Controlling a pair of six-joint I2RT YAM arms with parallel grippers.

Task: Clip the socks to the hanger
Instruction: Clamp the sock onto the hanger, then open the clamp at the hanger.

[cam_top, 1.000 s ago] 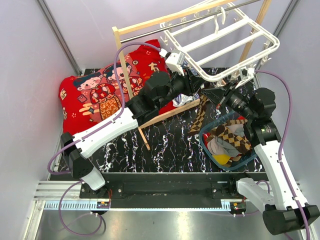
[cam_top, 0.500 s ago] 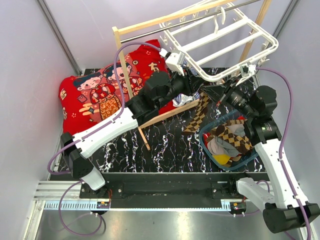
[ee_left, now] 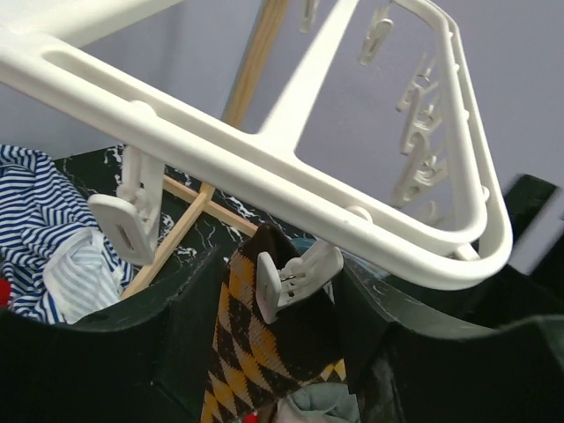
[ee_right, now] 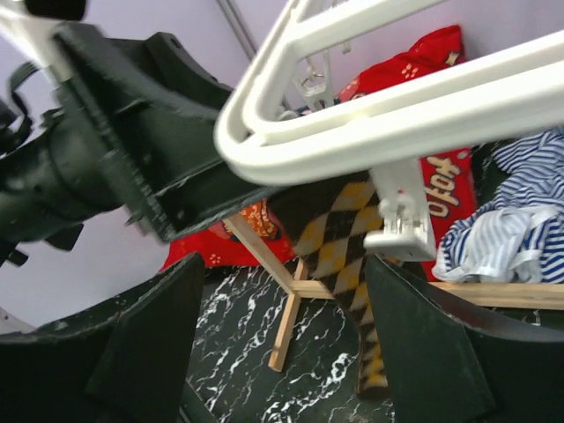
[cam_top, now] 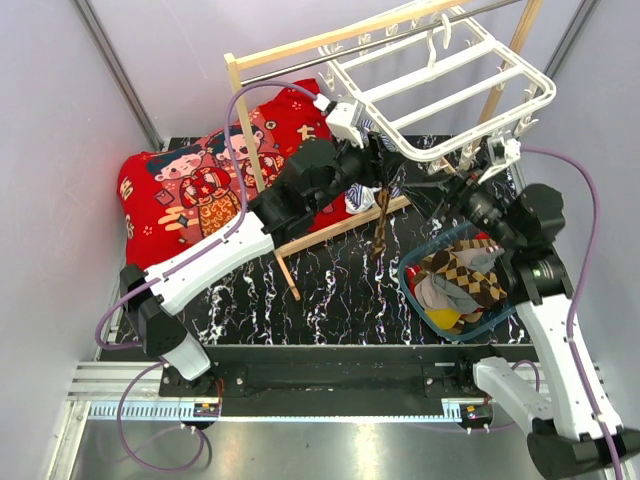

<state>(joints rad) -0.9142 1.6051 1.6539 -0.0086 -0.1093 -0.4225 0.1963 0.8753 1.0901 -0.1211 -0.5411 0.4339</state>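
one checkered sock (ee_left: 256,352) hangs clipped on one hanger (ee_left: 264,163); both arms' jaws spread apart.

Hanger (ee_left: 264,163) frame crosses just above gripper (ee_left: 280,291). Gripper fingers spread. Between them one clip peg (ee_left: 295,278) bites the top edge of a diamond-checkered sock (ee_left: 264,361), which hangs down. Second peg (ee_left: 132,216) dangles left of gripper. Striped cloth (ee_left: 35,211) further left; wooden pole (ee_left: 256,53) beyond.

Gold letters on the red cloth (ee_right: 438,189) read roughly "hoto", partly hidden; its gold characters, far left, are too small to read.
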